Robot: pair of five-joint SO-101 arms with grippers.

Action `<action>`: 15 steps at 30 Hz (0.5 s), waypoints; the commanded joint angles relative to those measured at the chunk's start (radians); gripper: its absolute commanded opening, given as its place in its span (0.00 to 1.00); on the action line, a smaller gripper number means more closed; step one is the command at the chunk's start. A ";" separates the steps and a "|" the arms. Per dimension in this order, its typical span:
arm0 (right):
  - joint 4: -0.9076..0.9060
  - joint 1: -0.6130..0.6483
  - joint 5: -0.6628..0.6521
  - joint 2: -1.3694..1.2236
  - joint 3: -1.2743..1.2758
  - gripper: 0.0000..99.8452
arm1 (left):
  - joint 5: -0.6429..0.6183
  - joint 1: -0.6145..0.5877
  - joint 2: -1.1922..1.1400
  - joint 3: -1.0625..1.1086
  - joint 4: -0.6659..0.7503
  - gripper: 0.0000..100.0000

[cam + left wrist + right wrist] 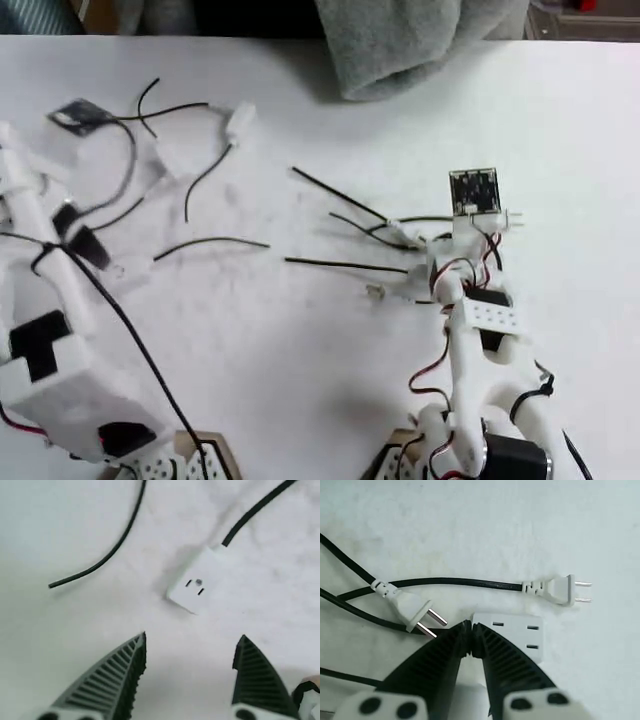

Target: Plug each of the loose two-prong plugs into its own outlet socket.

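**Left tool open at a socket, right tool closed by two plugs**

The left tool (193,639) hangs open above the white desk (60,645), its ribbed fingers (122,672) well apart. A white outlet socket (196,586) lies just ahead of them, at the end of a black cable (255,512). The right tool (470,628) is closed, tips pressed together on nothing, at the edge of a white socket block (522,632). The near plug (412,611) lies just beside those tips and the far plug (559,590) lies beyond the block. Both are unplugged.
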State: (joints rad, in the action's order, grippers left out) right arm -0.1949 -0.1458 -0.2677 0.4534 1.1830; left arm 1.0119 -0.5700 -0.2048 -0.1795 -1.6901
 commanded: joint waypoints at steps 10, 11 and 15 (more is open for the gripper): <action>0.016 0.007 -0.043 0.002 -0.034 0.02 | 0.565 -0.005 0.208 0.333 0.212 0.28; 0.015 0.010 -0.052 0.002 -0.034 0.02 | 0.586 -0.010 0.208 0.359 0.256 0.28; 0.016 0.010 -0.057 0.002 -0.034 0.02 | 0.666 -0.012 0.206 0.479 0.451 0.28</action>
State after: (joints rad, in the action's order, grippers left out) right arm -0.1949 -0.1442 -0.3122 0.4534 1.1830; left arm 1.3878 -0.5746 -0.0514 0.2424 -1.3663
